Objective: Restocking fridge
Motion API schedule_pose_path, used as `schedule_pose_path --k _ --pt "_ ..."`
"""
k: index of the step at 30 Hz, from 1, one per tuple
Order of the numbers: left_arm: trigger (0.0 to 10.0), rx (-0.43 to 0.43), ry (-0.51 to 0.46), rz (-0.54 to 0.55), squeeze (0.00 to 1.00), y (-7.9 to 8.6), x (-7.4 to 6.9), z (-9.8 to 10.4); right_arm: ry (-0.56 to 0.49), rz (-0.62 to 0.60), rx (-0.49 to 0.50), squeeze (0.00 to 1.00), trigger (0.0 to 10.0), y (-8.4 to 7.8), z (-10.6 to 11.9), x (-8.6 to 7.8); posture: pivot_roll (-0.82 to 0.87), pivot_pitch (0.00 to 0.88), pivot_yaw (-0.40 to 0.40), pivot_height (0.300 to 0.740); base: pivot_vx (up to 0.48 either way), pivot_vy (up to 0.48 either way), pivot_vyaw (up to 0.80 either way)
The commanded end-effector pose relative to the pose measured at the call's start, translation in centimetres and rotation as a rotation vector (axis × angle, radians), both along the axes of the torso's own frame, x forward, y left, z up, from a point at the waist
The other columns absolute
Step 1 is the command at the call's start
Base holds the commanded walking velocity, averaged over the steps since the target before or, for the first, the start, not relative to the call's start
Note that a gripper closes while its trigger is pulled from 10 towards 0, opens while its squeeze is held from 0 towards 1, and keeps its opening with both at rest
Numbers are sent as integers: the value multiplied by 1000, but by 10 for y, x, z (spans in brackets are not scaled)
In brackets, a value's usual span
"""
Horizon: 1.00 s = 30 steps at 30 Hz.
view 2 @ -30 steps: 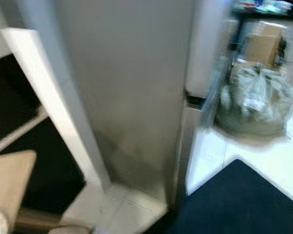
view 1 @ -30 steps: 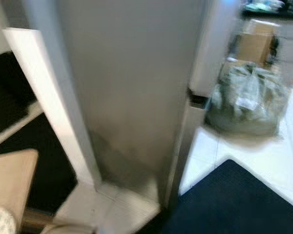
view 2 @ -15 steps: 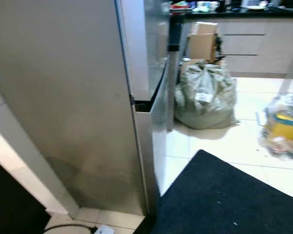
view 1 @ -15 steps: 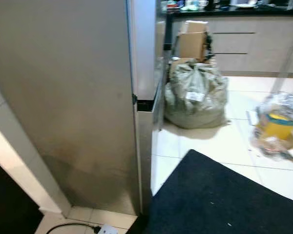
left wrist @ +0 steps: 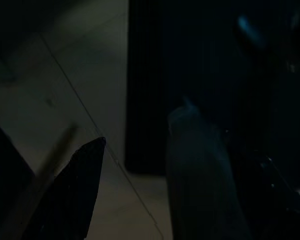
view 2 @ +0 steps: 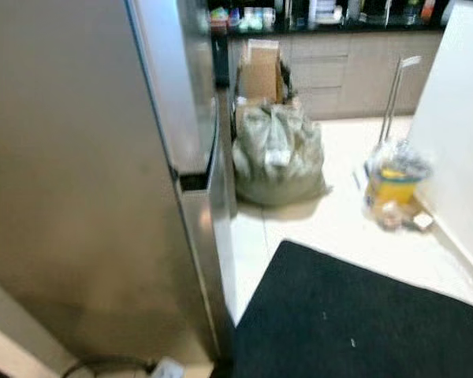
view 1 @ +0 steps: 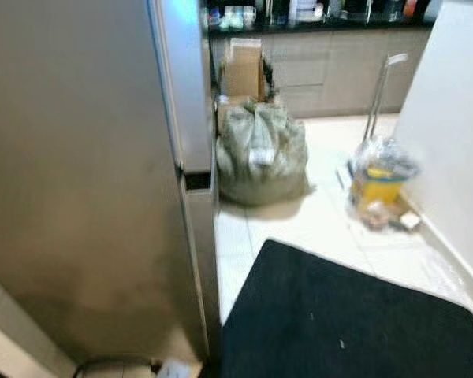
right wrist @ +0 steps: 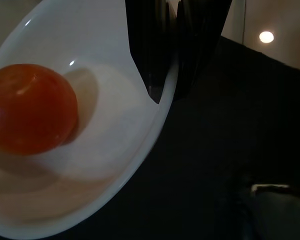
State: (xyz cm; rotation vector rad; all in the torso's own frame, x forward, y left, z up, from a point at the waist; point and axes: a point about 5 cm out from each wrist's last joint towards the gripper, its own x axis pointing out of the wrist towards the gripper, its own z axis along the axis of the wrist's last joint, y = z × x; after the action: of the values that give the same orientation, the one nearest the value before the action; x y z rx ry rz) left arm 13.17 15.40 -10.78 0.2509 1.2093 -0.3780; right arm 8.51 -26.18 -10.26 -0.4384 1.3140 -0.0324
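The head views have swung to the right over the last second: a white post and dark shelving seen then are gone, and the fridge (view 1: 87, 181) now takes up the left of the picture, its steel side turned to the camera and its door edges seen almost edge-on. This is a turn of the camera, not a move of the things. Beyond the fridge a full grey-green bag (view 1: 260, 153) stands on the tiled floor (view 1: 315, 224) with a cardboard box (view 1: 243, 69) behind it; a yellow tub (view 1: 378, 185) wrapped in plastic stands nearer the right wall. A dark mat (view 1: 347, 315) lies in the foreground.

The right gripper (right wrist: 169, 82) is clamped on the rim of a white bowl (right wrist: 107, 150), 1 finger inside and 1 outside, and 1 tomato (right wrist: 30, 115) rests in the bowl.

The left gripper (left wrist: 140, 185) hangs in shade over tile and mat, its 2 fingers apart with nothing seen between them.

It is judged that the approach is unfinished: the fridge front must be faced and a door opened before the bowl can be shelved.
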Motion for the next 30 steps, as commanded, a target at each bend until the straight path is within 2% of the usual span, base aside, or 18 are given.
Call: schedule_pose_path --k 1,20,30 --pt "10000 14 3 -8 0 4 0 0 -12 10 -2 0 10000 0 1 3 -177 0 57 740 0 -465 0" --pt "10000 8 10 -2 0 3 -1 0 -1 50 0 0 10000 1 1 4 -179 0 52 740 0 -469 0" --pt "10000 8 3 0 0 3 2 1 18 121 7 0 10000 3 1 8 -175 0 50 740 0 -469 0"
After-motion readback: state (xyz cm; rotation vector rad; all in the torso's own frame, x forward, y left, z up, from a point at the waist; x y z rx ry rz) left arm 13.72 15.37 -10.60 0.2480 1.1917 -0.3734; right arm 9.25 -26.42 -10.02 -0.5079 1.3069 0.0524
